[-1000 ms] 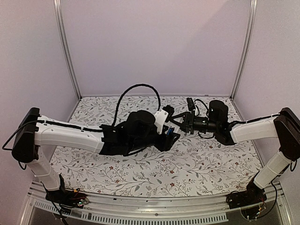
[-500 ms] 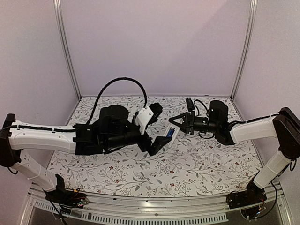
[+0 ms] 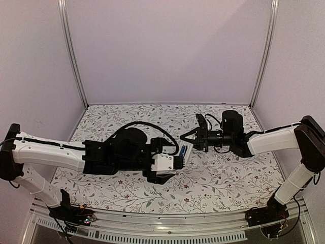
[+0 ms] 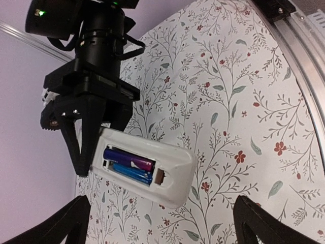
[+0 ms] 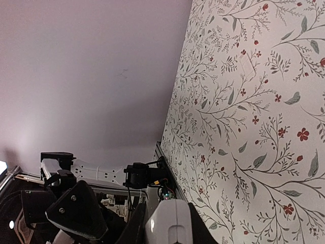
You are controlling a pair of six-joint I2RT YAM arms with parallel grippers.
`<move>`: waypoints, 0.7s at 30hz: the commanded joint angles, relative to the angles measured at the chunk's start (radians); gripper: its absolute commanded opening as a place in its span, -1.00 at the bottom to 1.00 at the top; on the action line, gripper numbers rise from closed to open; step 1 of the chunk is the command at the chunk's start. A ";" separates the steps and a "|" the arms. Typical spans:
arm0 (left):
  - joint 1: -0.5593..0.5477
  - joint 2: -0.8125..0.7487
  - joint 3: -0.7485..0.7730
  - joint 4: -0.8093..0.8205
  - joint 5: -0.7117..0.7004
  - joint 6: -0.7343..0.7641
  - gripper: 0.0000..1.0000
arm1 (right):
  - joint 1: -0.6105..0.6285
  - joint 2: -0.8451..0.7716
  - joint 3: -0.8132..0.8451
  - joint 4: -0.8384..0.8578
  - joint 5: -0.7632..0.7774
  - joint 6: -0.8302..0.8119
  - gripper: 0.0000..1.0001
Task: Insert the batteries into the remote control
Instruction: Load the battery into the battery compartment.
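Observation:
The white remote control point(image 4: 172, 175) is held in the air above the table, its open battery bay facing the left wrist camera. Two batteries lie side by side in the bay: a bright blue one point(image 4: 129, 174) and a dark violet-looking one point(image 4: 127, 158). My right gripper point(image 3: 193, 138) is shut on the remote's far end; in the right wrist view the remote's white end point(image 5: 170, 218) sits between its fingers point(image 5: 136, 226). My left gripper point(image 4: 162, 201) is open and empty, just short of the remote. In the top view the remote point(image 3: 184, 151) hangs between both grippers, the left gripper point(image 3: 175, 161) below it.
The floral-patterned table point(image 3: 223, 173) lies beneath both arms. Purple walls with metal corner posts point(image 3: 71, 51) enclose it. The metal rail point(image 3: 167, 223) runs along the near edge by the arm bases.
My left arm has drawn back from the remote and turned its wrist, and its open gripper now faces the battery bay. My right gripper still holds the remote, shifted slightly left.

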 commanded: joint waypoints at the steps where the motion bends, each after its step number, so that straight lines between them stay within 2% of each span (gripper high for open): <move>1: -0.011 0.049 0.061 -0.070 -0.016 0.140 0.99 | 0.017 0.009 0.035 -0.031 -0.020 0.030 -1.00; 13: -0.008 0.098 0.076 -0.027 0.005 0.177 0.99 | 0.057 0.009 0.044 -0.063 -0.002 0.046 -1.00; 21: -0.007 0.085 -0.028 0.171 0.016 0.258 0.99 | 0.072 -0.023 0.062 -0.166 0.035 -0.022 -1.00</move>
